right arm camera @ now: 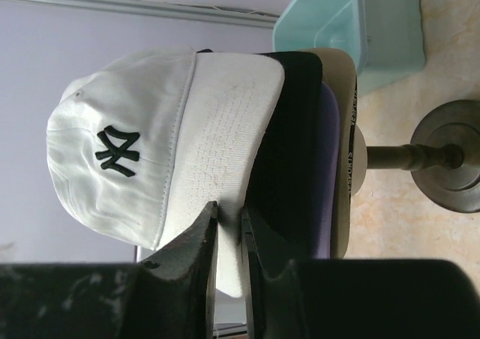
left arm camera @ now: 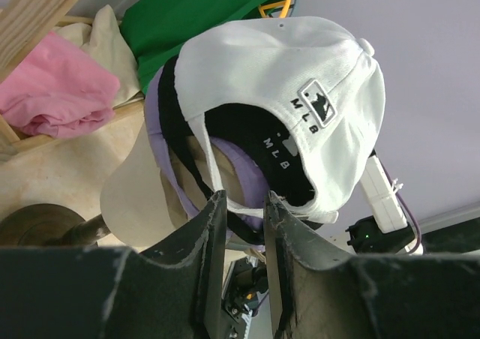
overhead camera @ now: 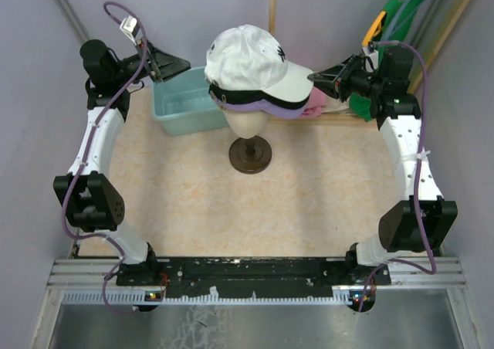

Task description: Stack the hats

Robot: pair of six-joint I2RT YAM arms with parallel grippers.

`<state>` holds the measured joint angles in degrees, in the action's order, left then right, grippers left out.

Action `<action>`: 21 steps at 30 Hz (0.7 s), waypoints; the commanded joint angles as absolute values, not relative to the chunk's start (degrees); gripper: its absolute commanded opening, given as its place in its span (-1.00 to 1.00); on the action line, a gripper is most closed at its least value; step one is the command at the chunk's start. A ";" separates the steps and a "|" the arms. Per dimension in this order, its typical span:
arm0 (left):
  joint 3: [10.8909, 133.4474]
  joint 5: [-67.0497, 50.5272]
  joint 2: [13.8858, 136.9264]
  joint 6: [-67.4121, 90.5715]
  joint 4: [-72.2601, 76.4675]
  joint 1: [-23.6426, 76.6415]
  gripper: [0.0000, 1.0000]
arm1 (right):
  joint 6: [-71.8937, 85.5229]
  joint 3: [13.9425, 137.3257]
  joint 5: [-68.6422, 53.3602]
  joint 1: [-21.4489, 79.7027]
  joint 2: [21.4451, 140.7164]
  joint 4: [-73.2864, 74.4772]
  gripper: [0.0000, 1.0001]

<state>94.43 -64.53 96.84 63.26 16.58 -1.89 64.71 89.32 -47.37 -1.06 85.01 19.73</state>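
Observation:
All four hats sit stacked on a mannequin head (overhead camera: 245,121). The white hat (overhead camera: 247,55) with the dark logo is on top, then the black hat (overhead camera: 231,98), then the purple hat (overhead camera: 282,111). The tan hat (right arm camera: 341,234) is lowest and shows only as a brim edge in the right wrist view. My left gripper (overhead camera: 184,65) is left of the stack with its jaws a little apart and empty; the hats' back straps (left arm camera: 225,196) show just beyond them. My right gripper (overhead camera: 312,77) is at the tip of the white brim (right arm camera: 225,129), jaws narrowly apart.
The mannequin head stands on a dark round base (overhead camera: 250,156). A teal bin (overhead camera: 181,106) sits behind and to its left, under my left gripper. A pink cloth (left arm camera: 52,91) lies on a wooden rack behind the stack, and a green top hangs on a hanger to the right.

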 commanded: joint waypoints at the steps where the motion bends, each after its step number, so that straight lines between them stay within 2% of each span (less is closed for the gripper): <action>1: 93.46 -65.34 95.84 63.20 18.41 -1.69 -0.36 | 66.00 90.87 -46.02 -1.31 83.36 15.20 -0.61; 3: 93.40 -65.40 96.05 63.13 18.47 -1.51 -0.37 | 66.09 90.88 -45.82 -1.32 83.00 15.03 -0.50; 10: 93.20 -65.65 96.41 62.62 18.28 -1.22 -0.37 | 65.71 90.43 -44.80 -1.41 81.97 14.83 -0.45; 15: 94.04 -65.73 96.50 62.09 17.44 -1.20 -0.37 | 60.76 92.33 -42.47 -1.72 81.21 20.43 -0.34; 21: 94.03 -65.90 96.46 61.50 16.79 -0.50 -0.36 | 59.96 89.16 -42.42 -2.90 79.12 20.45 -0.30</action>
